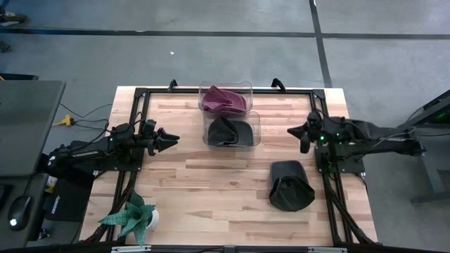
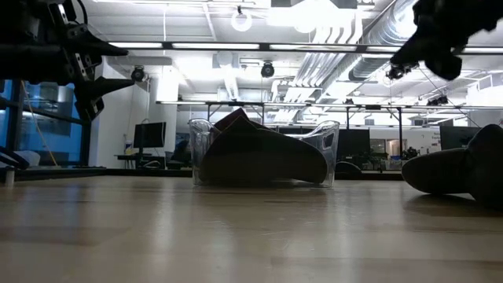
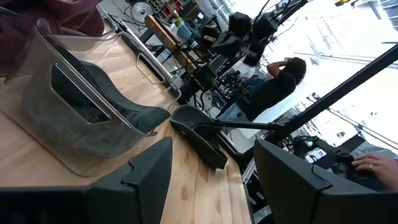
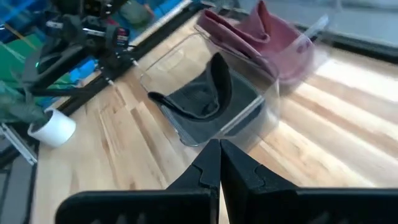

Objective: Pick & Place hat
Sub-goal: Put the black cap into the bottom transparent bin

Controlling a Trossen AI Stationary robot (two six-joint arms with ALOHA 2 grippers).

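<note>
Table (image 1: 211,183): 2 bins (image 1: 232,130), 1 hat (image 1: 228,132) each; third hat (image 1: 290,186) loose. Left gripper (image 1: 171,139) open, empty. Right gripper (image 1: 294,131) closed, empty.

A potted plant (image 1: 131,216) stands at the near left corner of the wooden desk (image 1: 211,183). A mouse (image 1: 19,209) lies on a side surface to the left. A seated person (image 3: 273,87) shows beyond the desk.

Grey floor (image 1: 211,56); bright ceiling lights (image 2: 236,20).
</note>
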